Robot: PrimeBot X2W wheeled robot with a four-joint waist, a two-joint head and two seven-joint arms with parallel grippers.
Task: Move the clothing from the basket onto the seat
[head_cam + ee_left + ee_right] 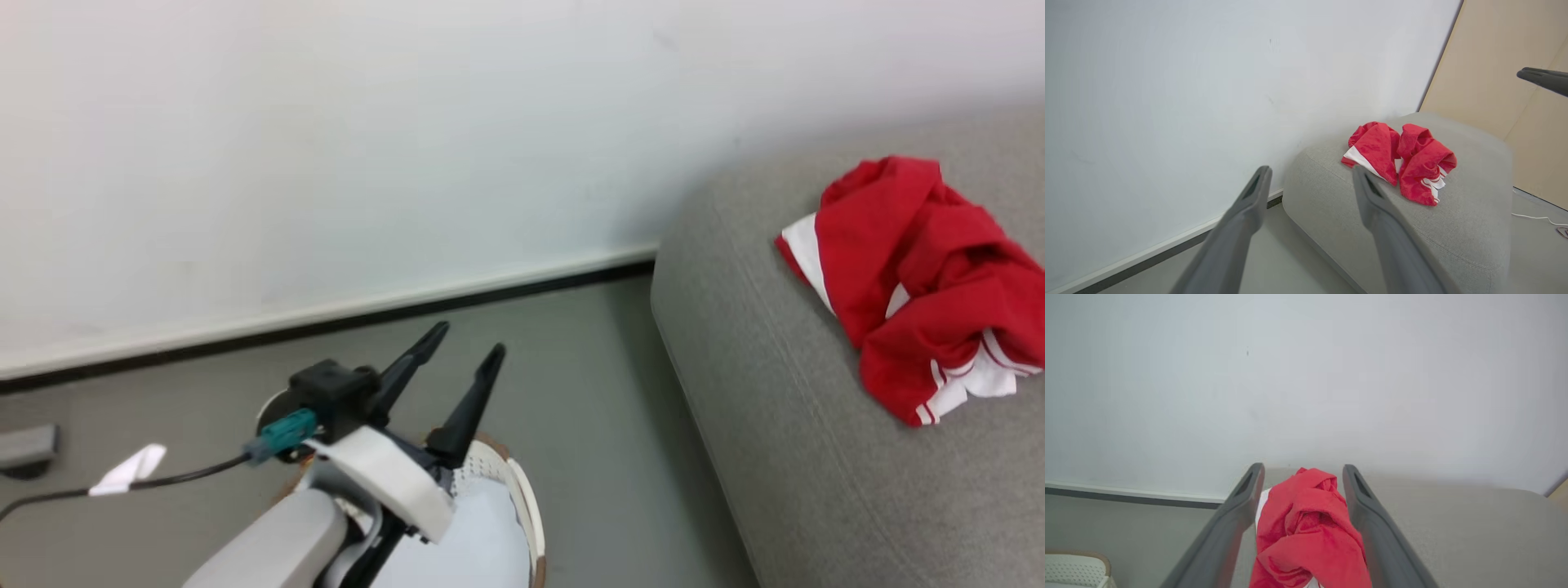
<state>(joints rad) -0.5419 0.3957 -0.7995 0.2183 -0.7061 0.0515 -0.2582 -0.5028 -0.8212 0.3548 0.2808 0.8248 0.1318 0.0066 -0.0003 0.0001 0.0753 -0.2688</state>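
Note:
The clothing (914,269), a crumpled red bundle with white bands, lies on the grey seat (775,408) near its rounded corner. My left gripper (469,339) hangs open and empty above the basket (526,498), whose pale liner (482,531) shows. In the left wrist view, the left gripper (1310,169) points toward the seat (1474,228) and the clothing (1412,163). One finger (1541,79) of my right gripper shows high at the right, well clear of the fabric. In the right wrist view, my right gripper (1303,468) is open, and the clothing (1306,531) on the seat (1474,531) shows between its fingers.
A white wall with a dark baseboard (326,327) runs behind the grey floor (588,425). A black cable with a white tag (126,469) trails at the left. A beige panel (1506,81) stands beyond the seat, with a white cord (1535,216) on the floor. The basket's corner (1073,567) is at lower left.

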